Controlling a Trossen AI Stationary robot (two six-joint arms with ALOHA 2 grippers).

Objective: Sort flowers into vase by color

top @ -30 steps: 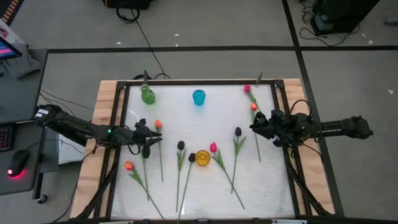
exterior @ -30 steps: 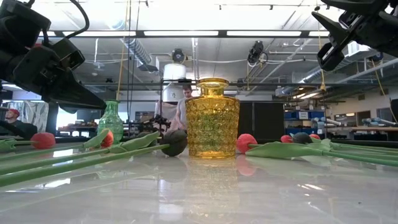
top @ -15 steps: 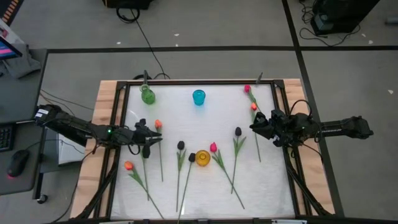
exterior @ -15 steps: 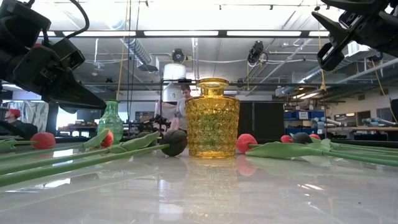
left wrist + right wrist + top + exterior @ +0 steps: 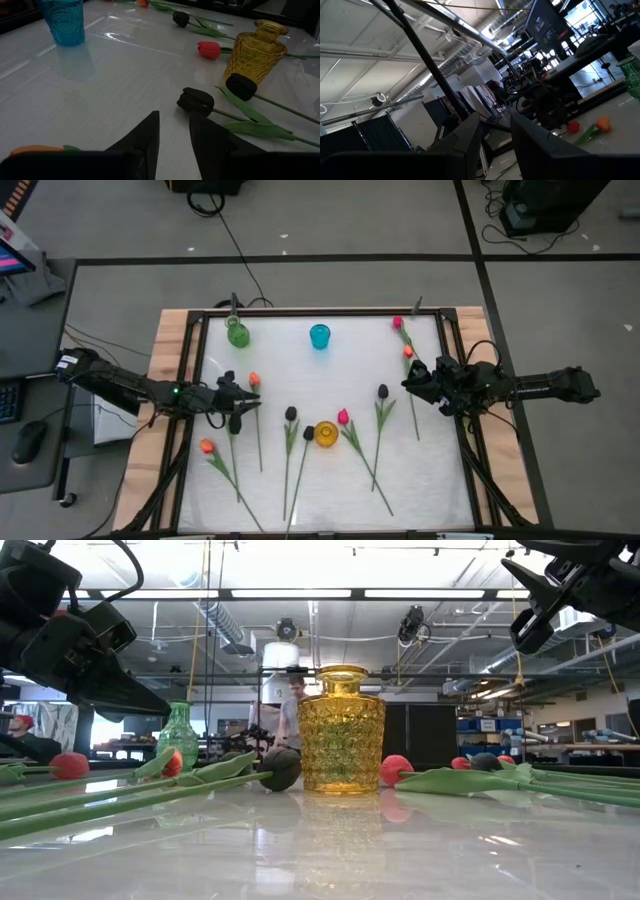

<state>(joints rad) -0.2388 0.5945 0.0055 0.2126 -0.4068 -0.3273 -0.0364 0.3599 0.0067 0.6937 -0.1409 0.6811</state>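
Artificial tulips lie flat on the white table (image 5: 320, 380): black buds (image 5: 291, 413) (image 5: 309, 432) (image 5: 383, 392), pink buds (image 5: 343, 417) (image 5: 398, 323), orange buds (image 5: 254, 379) (image 5: 207, 446) (image 5: 408, 352). A yellow vase (image 5: 326, 434), a green vase (image 5: 237, 333) and a blue vase (image 5: 319, 336) stand upright. My left gripper (image 5: 250, 402) hovers at the table's left, partly open and empty, pointing at a black bud (image 5: 196, 101). My right gripper (image 5: 406, 383) hovers at the right, raised above the table (image 5: 522, 638), partly open and empty.
A dark frame (image 5: 190, 410) and wooden edge border the table. Bare white surface lies between the blue vase and the tulips in the middle. A person stands in the room behind the yellow vase (image 5: 341, 728).
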